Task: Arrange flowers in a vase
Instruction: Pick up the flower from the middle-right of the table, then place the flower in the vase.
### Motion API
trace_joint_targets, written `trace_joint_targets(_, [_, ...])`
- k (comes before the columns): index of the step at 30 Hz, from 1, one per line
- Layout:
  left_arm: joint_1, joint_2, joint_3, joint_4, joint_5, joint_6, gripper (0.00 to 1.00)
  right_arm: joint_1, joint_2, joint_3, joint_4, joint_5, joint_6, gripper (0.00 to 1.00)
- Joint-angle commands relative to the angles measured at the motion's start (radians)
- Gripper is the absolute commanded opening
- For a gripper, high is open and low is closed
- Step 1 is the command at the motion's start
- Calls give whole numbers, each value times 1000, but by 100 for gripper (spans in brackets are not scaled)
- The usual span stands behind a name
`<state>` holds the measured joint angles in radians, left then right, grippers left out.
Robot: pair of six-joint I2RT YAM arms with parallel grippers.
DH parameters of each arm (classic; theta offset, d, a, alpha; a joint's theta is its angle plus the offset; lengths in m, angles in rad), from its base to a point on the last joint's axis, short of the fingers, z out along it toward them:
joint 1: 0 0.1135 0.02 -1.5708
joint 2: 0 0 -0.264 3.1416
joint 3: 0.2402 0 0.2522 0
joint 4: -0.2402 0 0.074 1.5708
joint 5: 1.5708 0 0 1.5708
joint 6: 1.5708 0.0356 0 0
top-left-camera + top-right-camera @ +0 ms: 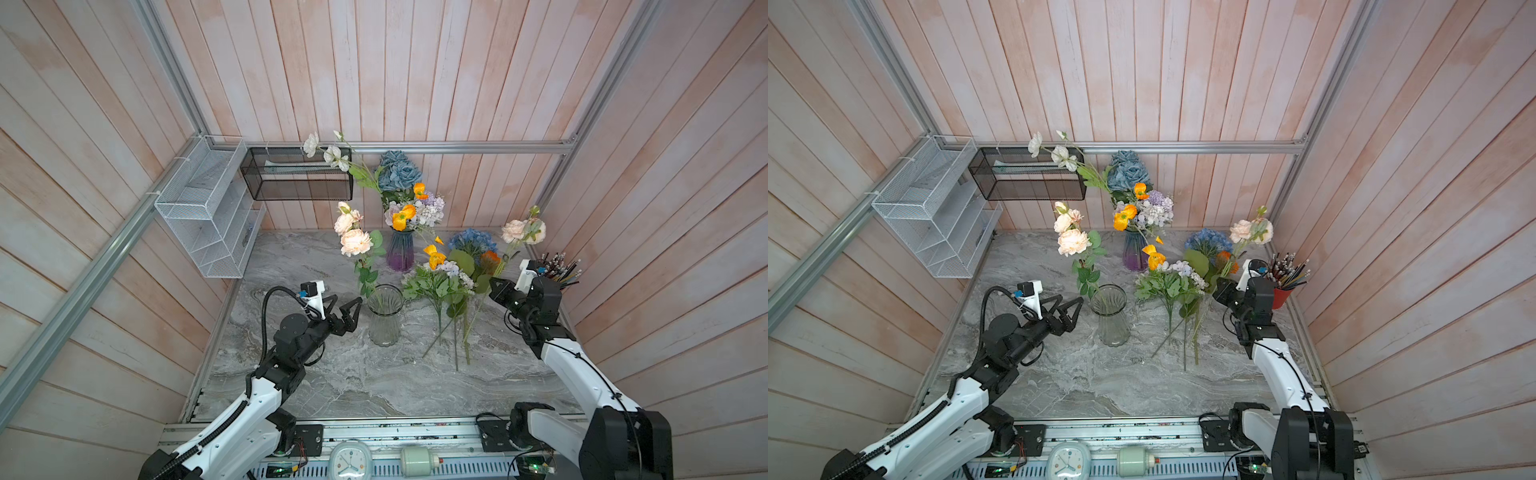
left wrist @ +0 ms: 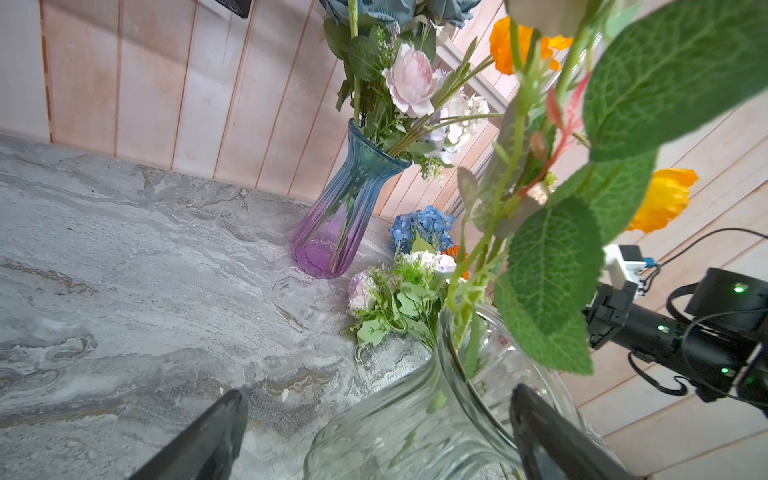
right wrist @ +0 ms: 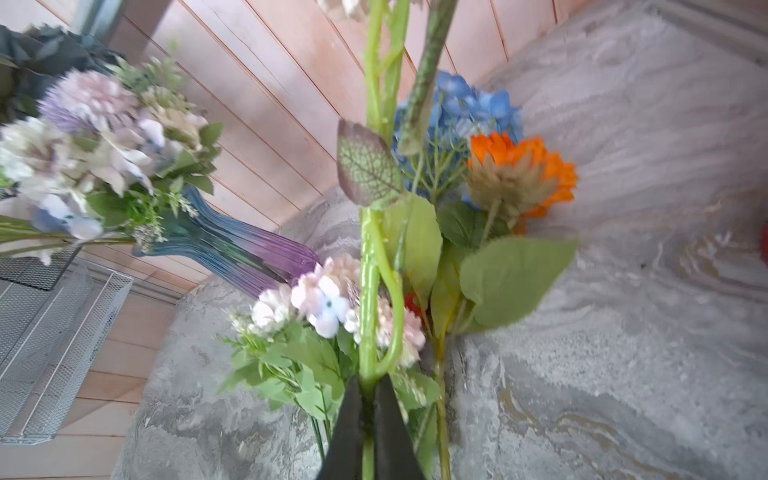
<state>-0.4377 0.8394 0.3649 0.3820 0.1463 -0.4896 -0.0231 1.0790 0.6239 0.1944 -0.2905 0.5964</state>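
Peach-headed and long, the held rose stem [image 3: 368,291] is pinched in the jaws of the right arm [image 1: 569,365], which are shut tight on its green shaft well below the blooms. In both top views the flowers stand high beyond the jaws, toward the back wall. The long axis is therefore steeply raised and leans away from the clear vase [image 1: 384,316]. The lower end is lost among the loose flowers [image 1: 440,286], and I cannot tell whether it is off the bench [image 1: 332,386].

That clear vase looks to be the target. It stands upright with its mouth open, and one spray of peach roses [image 1: 355,239] already stands in it. It lies to the left of the right arm's jaws, and the heap of loose flowers sits between vase and jaws. A blue-and-purple vase [image 1: 400,251], already full, stands behind the clear vase.

The left arm [image 1: 297,334] is the nearer one. Its jaws are spread wide and empty just beside the clear vase on its left. Whether a tip touches the glass I cannot tell.

By my reading, the next move means raising the stem clear of the heap and carrying it left. The cut end must then tip down into the mouth, beside the spray already there. The left arm is well placed to steady the glass.
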Motion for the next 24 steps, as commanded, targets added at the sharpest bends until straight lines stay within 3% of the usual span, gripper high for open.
trace_joint_targets(1, [1, -9, 28, 1, -41, 20, 100, -4, -39, 104, -67, -37, -53, 0])
trace_joint_targets(9, [25, 1, 9, -3, -65, -14, 100, 49, -106, 293, -116, -136, -55, 0])
trace_joint_targets(16, [57, 25, -6, -5, -71, -57, 100, 215, -124, 476, -103, -108, -120, 0])
trace_joint_targets(24, [72, 43, -16, -4, -75, -85, 100, 378, -21, 652, 16, -191, -126, 0])
